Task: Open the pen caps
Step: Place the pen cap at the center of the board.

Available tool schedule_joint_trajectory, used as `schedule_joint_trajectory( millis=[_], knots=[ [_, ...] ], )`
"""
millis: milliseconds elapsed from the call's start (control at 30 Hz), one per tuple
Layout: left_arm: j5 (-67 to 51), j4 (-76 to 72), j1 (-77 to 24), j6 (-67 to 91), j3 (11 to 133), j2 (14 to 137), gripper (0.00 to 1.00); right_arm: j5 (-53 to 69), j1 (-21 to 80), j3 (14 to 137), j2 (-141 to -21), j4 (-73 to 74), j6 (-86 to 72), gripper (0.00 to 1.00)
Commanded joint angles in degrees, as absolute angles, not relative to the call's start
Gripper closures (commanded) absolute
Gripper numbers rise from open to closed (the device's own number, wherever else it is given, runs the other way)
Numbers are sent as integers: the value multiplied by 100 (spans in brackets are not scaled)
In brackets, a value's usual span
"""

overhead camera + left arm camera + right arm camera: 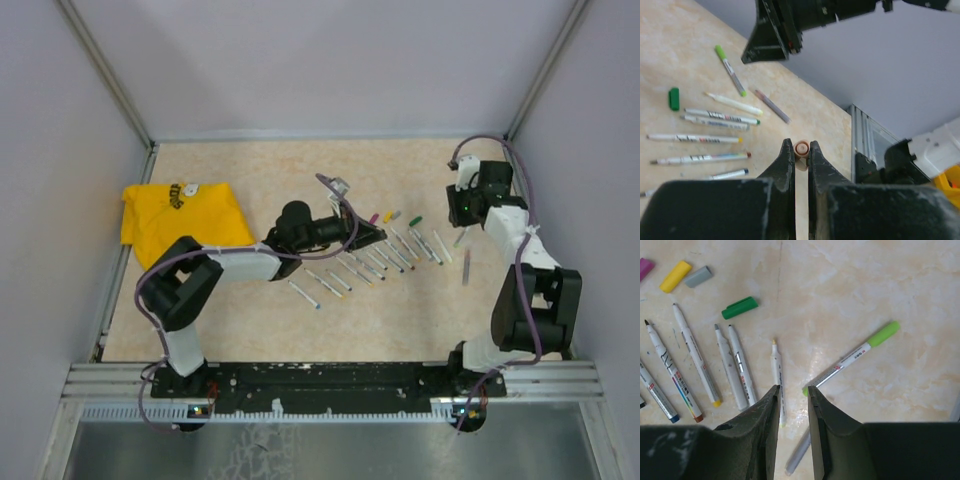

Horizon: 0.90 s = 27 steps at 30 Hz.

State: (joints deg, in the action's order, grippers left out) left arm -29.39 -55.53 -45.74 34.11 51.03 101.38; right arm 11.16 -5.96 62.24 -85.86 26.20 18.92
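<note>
The left fingers [785,167] are closed on a small orange cap [801,148], pinched at their tips above the bench [670,45]. The right fingers [767,412] stand slightly parted and empty, high above the table, clear of the pen whose lime-green cap [885,333] is still on. The row of pens [735,367] lies bare, with a green cap [740,307], yellow cap [675,276] and grey cap [698,276] loose nearby. Little seems left to do.
</note>
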Motion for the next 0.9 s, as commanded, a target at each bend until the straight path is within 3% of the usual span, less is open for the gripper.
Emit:
schedule_joint_trajectory(
  millis=[0,467,867],
  knots=[
    [-2827,-4900,-4625,3022,6377,11090,100,1247,-840,6161,-8168,2249,1715,71],
    [-2081,-2668,-4894,2524,11106,14218,100,1431,-1247,6104,-7852,2101,1490,72],
    [-639,-2277,-5112,2062,13009,15755,100,1497,-1376,6074,-7701,2040,1426,72]
  ],
)
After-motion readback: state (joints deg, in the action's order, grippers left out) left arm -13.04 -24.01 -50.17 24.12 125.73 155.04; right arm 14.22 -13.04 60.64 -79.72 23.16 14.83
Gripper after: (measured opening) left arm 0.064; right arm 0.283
